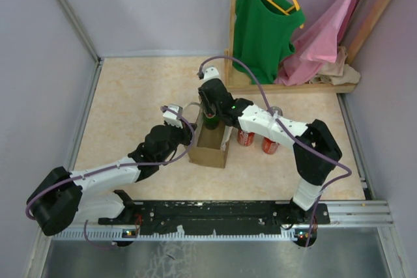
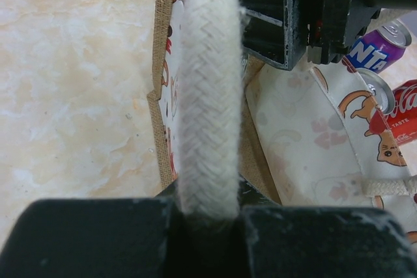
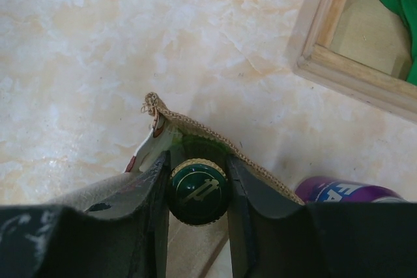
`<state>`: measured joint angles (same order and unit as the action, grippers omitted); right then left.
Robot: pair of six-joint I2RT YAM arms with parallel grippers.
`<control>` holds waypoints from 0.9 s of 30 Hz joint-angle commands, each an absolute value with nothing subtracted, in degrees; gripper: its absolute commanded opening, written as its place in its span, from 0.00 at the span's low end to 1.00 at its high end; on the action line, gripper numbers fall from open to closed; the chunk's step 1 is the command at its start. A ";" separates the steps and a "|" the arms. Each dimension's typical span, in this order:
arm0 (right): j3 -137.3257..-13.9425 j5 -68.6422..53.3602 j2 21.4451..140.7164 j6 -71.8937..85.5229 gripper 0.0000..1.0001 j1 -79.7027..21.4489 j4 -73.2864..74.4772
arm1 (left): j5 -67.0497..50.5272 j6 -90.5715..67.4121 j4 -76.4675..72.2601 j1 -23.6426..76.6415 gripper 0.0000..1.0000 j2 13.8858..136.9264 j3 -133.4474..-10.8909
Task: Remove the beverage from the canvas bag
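Note:
The canvas bag (image 1: 208, 146) stands open-topped at mid-table, its woven tan rim (image 3: 218, 138) and printed lining (image 2: 306, 141) in the wrist views. A beverage, a green bottle (image 1: 210, 120) with a dark green gold-edged cap (image 3: 199, 191), stands upright in the bag's far end. My right gripper (image 3: 199, 193) reaches down into the bag and is shut on the bottle's cap, one finger against each side. My left gripper (image 2: 208, 216) sits at the bag's left edge, shut on a thick white braided handle (image 2: 208, 89), which runs up from the jaws.
Two red cans (image 1: 245, 137) (image 1: 270, 146) stand just right of the bag, and a purple can (image 3: 345, 191) stands beside them. A wooden clothes rack (image 1: 293, 86) with a green top (image 1: 260, 24) and a pink garment (image 1: 326, 30) stands at the back right.

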<state>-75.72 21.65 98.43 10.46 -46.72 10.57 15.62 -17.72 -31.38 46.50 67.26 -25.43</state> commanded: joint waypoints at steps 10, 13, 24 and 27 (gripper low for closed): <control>-83.96 22.40 88.86 4.31 0.00 -46.78 4.12 | 20.24 -15.41 -35.89 46.66 0.00 68.25 -27.24; -86.84 21.12 87.25 3.37 0.00 -46.82 3.76 | 22.22 -14.50 -36.48 46.67 0.00 68.19 -27.57; -90.67 22.88 79.85 -0.69 0.00 -46.85 0.77 | 30.52 -11.30 -38.23 46.65 0.00 66.53 -26.65; -89.85 25.09 77.88 -2.19 0.00 -46.85 -0.08 | 31.84 -10.16 -38.09 46.65 0.00 64.86 -25.88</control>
<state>-85.60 20.75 84.12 1.26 -46.72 11.16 28.18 -12.56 -35.00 46.50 67.70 -25.58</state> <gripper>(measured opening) 0.324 0.070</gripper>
